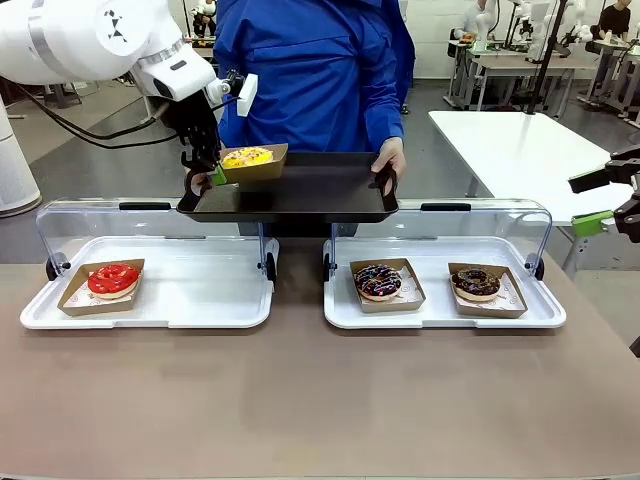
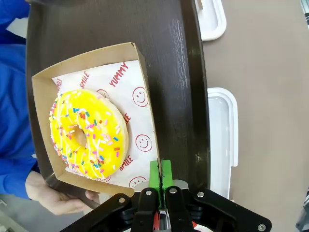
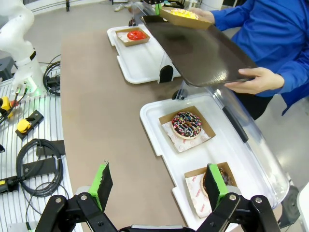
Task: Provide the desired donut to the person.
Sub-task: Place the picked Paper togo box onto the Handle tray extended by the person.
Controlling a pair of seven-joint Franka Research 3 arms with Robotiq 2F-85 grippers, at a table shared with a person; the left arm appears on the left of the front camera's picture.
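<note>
Brown surface [image 1: 320,400] spreads below the dark tray [image 1: 300,190], which the person [image 1: 310,70] holds by both ends. Yellow sprinkled donut [image 1: 247,156] lies in its carton [image 2: 140,72] at the tray's left far corner. Left end effector [image 1: 217,176] is pinched tight on the carton's wall there. Right end effector [image 3: 158,180] is well off the tray's right end, jaws wide, holding nothing.

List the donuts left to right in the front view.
Red donut → yellow donut, its carton pinched by the left gripper → sprinkled chocolate donut → second chocolate donut.
</note>
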